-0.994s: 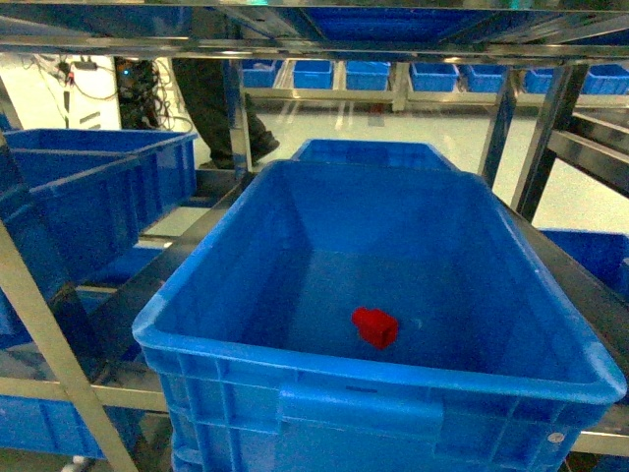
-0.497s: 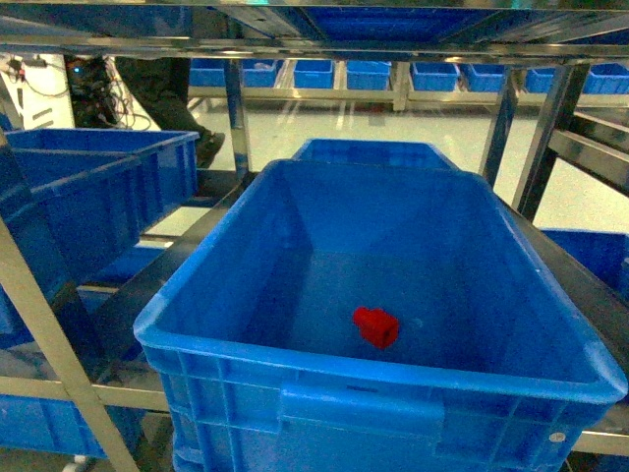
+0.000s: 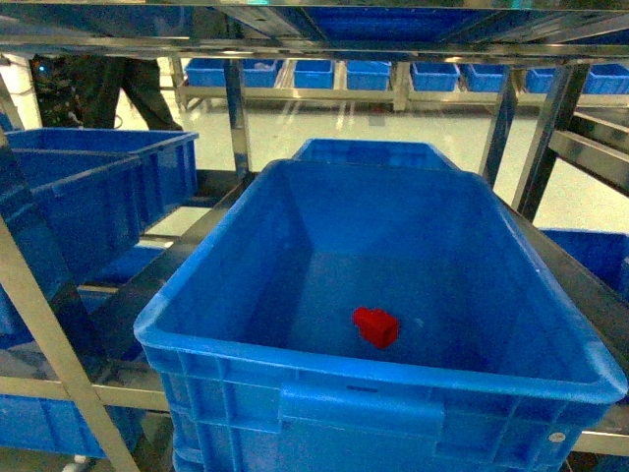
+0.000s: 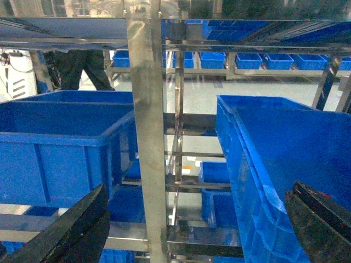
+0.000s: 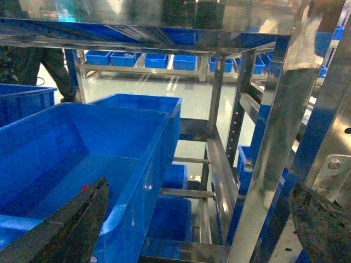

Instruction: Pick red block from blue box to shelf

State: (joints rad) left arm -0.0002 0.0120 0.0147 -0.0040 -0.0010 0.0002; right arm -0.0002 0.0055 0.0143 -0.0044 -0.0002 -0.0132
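The red block is seen lying on the floor of the blue box, slightly toward the near wall and touching no side. Neither gripper is shown in the head view, so the block's place is given through the box.

In the left wrist view the left gripper is held open, its two dark fingers spread wide apart. The blue box stands ahead and to the right of this gripper, its outer wall just beside the right-hand finger. A steel upright of the shelf rises straight ahead between the fingers. Another blue crate is set ahead and to the left.

In the right wrist view the right gripper is likewise held open with nothing between its fingers. The blue box lies ahead and to its left, its inside partly covered by the left-hand finger; the block cannot be made out with certainty here. Shelf uprights stand ahead and to the right.

Both arms are held level, outside the box and facing into the shelf. A second crate is placed behind the box, and a person's legs are seen far beyond.
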